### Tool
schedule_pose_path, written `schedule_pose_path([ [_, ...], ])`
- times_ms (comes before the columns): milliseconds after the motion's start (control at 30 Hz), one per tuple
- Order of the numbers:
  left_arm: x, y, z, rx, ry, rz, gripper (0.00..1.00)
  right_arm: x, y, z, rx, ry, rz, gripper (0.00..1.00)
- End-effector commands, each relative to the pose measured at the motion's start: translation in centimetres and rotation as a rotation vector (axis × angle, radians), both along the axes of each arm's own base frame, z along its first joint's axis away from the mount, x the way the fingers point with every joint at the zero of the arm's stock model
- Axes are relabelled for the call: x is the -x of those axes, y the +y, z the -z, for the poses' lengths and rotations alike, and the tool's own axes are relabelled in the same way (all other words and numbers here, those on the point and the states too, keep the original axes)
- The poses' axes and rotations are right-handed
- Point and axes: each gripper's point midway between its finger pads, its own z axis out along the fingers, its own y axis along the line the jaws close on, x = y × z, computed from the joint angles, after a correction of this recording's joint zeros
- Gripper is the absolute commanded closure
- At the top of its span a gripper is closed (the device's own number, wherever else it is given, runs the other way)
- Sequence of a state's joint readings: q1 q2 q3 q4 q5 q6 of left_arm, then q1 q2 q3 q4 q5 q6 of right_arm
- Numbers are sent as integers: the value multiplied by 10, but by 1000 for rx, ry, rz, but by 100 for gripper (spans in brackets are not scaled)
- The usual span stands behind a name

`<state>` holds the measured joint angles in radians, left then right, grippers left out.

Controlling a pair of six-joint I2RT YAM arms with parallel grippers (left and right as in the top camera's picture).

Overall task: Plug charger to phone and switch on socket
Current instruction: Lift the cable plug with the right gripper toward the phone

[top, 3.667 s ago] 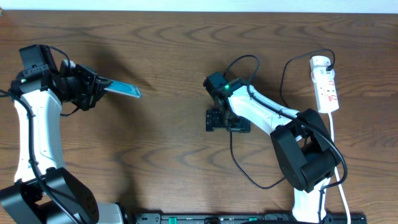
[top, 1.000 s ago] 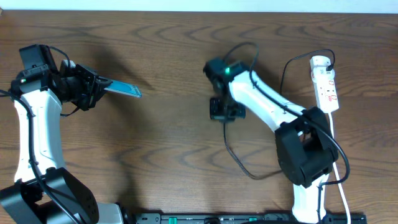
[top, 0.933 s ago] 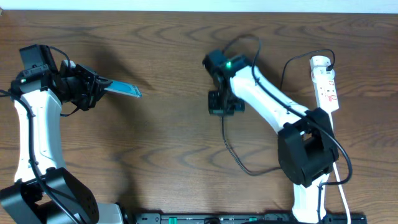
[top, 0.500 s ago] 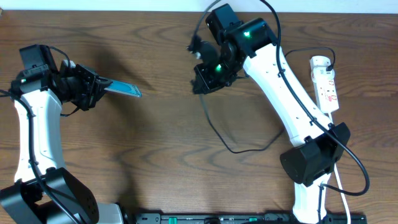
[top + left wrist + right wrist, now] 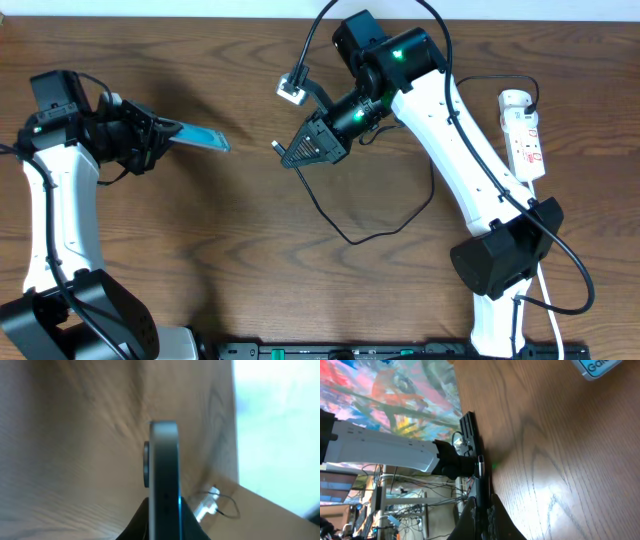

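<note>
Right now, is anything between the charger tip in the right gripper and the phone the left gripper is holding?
Nothing visible. In the overhead view only bare table shows between the charger tip, held in the right gripper, and the near end of the phone in the left gripper.

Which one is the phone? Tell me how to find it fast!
Look down on the brown wooden table and find the white left arm. The phone sticks out sideways from its claw. It is the only flat, bright blue thing; everything near it is black, white or brown.
</note>
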<state>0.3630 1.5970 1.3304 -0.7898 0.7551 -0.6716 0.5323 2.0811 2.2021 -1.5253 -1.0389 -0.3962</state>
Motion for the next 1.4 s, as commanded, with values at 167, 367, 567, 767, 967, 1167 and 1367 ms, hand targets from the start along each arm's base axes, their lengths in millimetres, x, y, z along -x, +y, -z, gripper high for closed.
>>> schedule_pose_path([
  [167,-2,-55,-86,302,-439,353,93,-3,-4,3,25,-46,-8,99],
  [367,7,-66,-114,386,-599,480,93,0,-6,5,25,-69,-35,99],
  [567,13,-70,-123,372,-710,552,93,-5,-13,15,89,-98,-22,99],
  [767,17,-71,-120,333,-764,584,93,-17,-29,15,101,-77,25,99],
  [967,30,-74,-94,271,-673,576,93,-28,-43,16,109,-64,65,99],
  [1167,64,-81,-65,198,-540,642,93,-31,-46,21,135,-79,71,99],
  [1367,66,-82,-61,185,-537,660,93,-36,-43,25,126,-85,73,99],
])
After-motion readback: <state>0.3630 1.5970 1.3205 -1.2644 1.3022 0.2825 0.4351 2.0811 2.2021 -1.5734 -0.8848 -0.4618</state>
